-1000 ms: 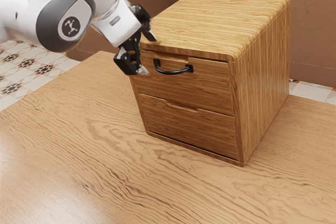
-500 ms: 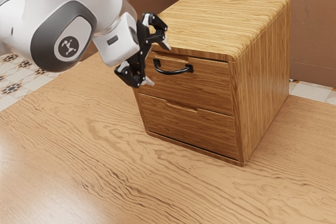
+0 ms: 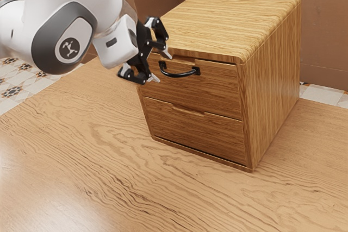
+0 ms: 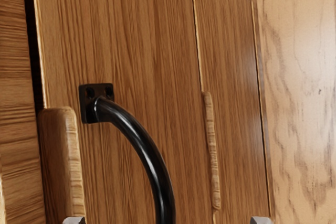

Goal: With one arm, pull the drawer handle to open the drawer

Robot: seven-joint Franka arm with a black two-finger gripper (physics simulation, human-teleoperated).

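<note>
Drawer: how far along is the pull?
Done: the approach. The gripper sits at the handle of the top drawer, fingers open on either side of the bar. In hand: the grasp; in the wrist view the bar runs between the fingertips, touching neither. Left: close on the bar and pull. The drawer front lies flush with the cabinet, so it looks shut.

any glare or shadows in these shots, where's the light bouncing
Exterior view: a pale sheen washes the table at lower left, and the cabinet throws only a thin shadow along its base. Wrist view: a light streak runs along the black handle, and the table looks washed pale.
</note>
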